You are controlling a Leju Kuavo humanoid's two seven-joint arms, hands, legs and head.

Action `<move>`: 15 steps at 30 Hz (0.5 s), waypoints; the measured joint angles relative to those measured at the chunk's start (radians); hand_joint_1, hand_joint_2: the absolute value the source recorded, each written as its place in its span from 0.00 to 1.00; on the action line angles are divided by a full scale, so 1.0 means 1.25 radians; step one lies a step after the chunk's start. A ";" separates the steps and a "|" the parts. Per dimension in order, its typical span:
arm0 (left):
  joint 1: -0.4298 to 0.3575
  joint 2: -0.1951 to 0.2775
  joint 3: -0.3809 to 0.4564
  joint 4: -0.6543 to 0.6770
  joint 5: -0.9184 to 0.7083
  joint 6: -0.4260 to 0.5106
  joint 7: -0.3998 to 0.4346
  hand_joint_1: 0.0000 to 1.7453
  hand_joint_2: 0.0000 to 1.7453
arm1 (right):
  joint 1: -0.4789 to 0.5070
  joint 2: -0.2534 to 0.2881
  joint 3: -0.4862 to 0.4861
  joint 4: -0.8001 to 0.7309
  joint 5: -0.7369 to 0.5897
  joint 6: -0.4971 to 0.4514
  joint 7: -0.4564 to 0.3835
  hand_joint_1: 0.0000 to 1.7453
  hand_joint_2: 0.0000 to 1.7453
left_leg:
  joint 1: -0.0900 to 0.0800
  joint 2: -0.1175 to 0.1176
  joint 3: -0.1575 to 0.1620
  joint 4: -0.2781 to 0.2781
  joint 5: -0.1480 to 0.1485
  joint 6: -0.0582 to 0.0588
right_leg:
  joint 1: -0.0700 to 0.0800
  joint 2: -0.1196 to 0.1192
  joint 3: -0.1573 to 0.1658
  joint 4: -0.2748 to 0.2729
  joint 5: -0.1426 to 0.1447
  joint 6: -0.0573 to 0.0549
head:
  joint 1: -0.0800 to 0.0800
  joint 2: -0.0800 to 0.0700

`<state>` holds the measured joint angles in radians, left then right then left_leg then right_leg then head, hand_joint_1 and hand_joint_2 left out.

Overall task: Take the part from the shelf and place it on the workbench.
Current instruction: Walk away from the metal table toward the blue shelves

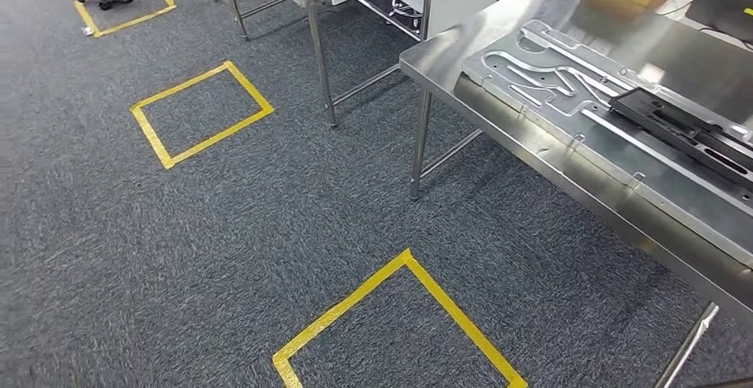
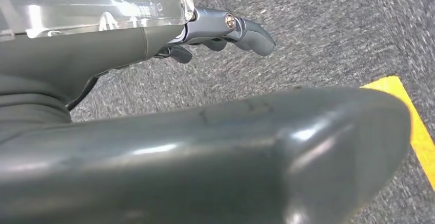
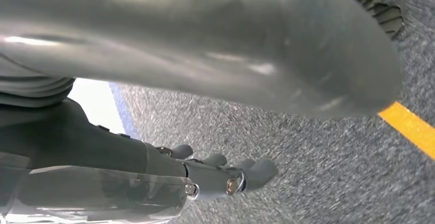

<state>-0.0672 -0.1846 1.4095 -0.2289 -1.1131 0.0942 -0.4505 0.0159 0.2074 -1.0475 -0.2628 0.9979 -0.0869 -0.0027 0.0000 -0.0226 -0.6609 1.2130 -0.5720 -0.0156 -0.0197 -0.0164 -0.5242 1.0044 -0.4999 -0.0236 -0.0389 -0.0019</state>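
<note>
Both hands hang over the carpet: left hand [image 2: 154,131] and right hand [image 3: 179,55], fingers loosely apart, holding nothing. No shelf shows; the table [image 1: 497,104] stands near. Likely walking; next, finding the shelf.

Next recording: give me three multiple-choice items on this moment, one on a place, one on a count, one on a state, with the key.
1. Where does the black part lie?
A. on the carpet
B. on the grey metal plate on the steel workbench
C. inside a yellow tape square

2. How many yellow tape squares mark the carpet in the head view?
A. one
B. three
C. five

3. What does the left hand hold?
A. the black part
B. a cardboard box
C. nothing

Key: 1 B, the part rests on the metal plate atop the workbench. 2 B, one near, one middle, one far. 3 C, its fingers hang over bare carpet.
</note>
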 joint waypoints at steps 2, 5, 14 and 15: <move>0.000 0.000 0.000 0.000 -0.002 0.000 0.000 0.00 0.00 | 0.001 0.000 0.000 0.000 0.006 0.002 0.000 0.00 0.00 | 0.005 0.010 -0.029 0.064 -0.017 -0.006 | 0.001 -0.022 0.000 0.000 -0.002 0.000 | 0.000 0.000; 0.002 0.001 0.000 0.000 -0.003 0.000 0.001 0.00 0.00 | 0.000 0.000 0.000 0.000 0.015 0.007 0.000 0.00 0.00 | 0.009 0.035 0.036 -0.057 0.048 -0.006 | 0.001 -0.050 0.006 0.000 -0.006 0.005 | 0.000 0.000; 0.001 0.003 0.000 -0.001 -0.005 0.000 0.004 0.00 0.00 | -0.003 -0.001 0.000 0.000 0.038 0.010 -0.001 0.00 0.00 | 0.003 0.024 0.095 -0.184 0.091 0.033 | -0.001 -0.022 -0.015 0.086 -0.073 0.038 | 0.005 0.000; 0.001 0.003 0.000 -0.001 -0.006 0.000 0.004 0.00 0.00 | -0.001 -0.001 0.000 0.000 0.040 0.010 -0.001 0.00 0.00 | 0.003 0.016 0.094 -0.184 0.092 0.036 | -0.001 -0.004 -0.044 0.141 -0.101 0.038 | 0.005 0.000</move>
<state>-0.0664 -0.1812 1.4089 -0.2296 -1.1203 0.0937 -0.4451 0.0147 0.2068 -1.0475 -0.2628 1.0476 -0.0748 -0.0035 0.0032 -0.0029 -0.5432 0.9831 -0.4565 0.0296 -0.0210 -0.0209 -0.5788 1.1812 -0.6255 0.0237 -0.0321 -0.0019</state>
